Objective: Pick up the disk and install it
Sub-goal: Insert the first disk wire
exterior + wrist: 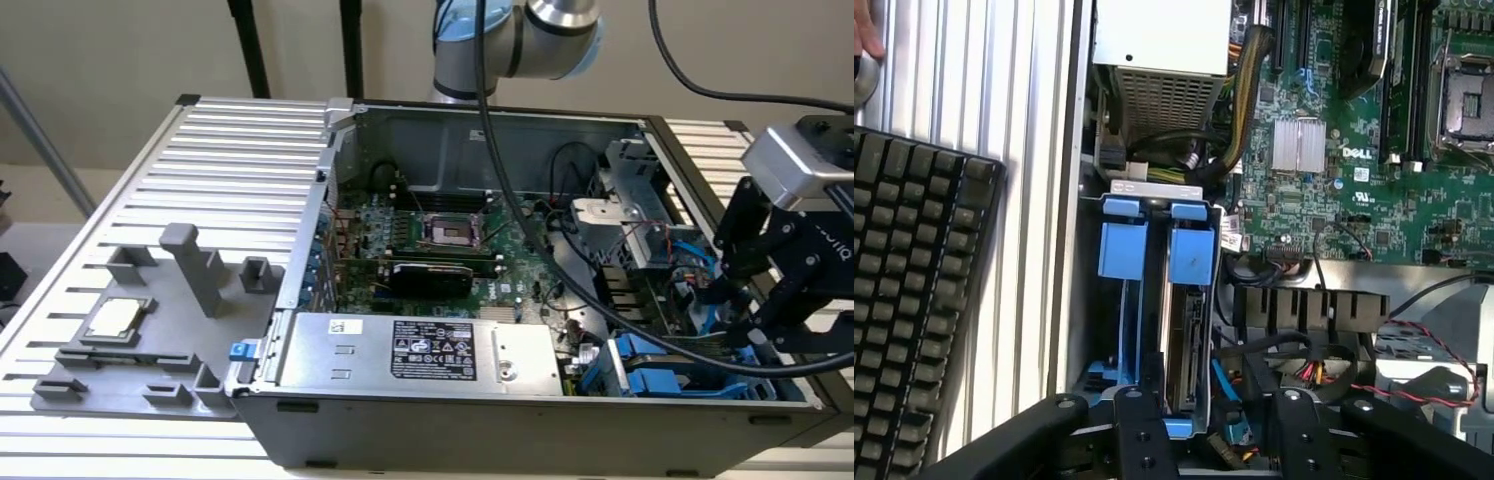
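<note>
Black two-finger gripper (pixel 1219 415) sits closest to us, jaws closed on the near end of a blue drive carrier; it hangs low over the drive bay at the case corner on the exterior view's right. We log the ribbed silver metal table (pixel 227 150), on it the open grey tower case (pixel 534 430) lying on its side, the black keyboard (pixel 904 300) beside the case, and the grey power-supply box with black label (pixel 414 355) inside. We see the silver-grey disk in blue plastic carrier (pixel 1189 330) standing on edge in the bay, its near end between the fingers, just beside a second blue carrier (pixel 1122 300).
</note>
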Available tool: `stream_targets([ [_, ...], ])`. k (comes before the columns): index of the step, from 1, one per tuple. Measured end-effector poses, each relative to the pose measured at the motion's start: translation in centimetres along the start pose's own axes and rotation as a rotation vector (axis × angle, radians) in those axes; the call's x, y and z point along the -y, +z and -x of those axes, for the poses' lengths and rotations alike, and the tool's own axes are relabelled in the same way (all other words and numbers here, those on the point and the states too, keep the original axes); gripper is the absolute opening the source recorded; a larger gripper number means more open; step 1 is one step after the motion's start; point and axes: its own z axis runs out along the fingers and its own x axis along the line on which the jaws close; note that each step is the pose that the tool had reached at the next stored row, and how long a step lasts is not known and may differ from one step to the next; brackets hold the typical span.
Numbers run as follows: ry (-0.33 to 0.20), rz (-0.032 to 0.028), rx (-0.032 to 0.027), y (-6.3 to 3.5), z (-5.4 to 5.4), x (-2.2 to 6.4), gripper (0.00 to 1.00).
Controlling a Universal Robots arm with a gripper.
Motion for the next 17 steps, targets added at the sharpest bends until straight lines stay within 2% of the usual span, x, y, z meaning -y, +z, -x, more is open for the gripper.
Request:
stream_targets([
  [5, 0.0, 0.0001, -0.0001, 0.74, 0.1, 0.08, 0.44],
  [10, 0.0, 0.0001, 0.0, 1.16, 1.6, 0.18, 0.46],
  [13, 0.0, 0.0001, 0.0001, 1.26, 1.8, 0.05, 0.64],
  [14, -0.001, 0.0002, -0.0001, 1.27, 1.8, -0.16, 0.64],
  [15, -0.001, 0.0002, -0.0002, 1.28, 1.8, -0.45, 0.7],
  [17, -0.001, 0.0002, -0.0002, 1.32, 1.6, -1.17, 0.7],
])
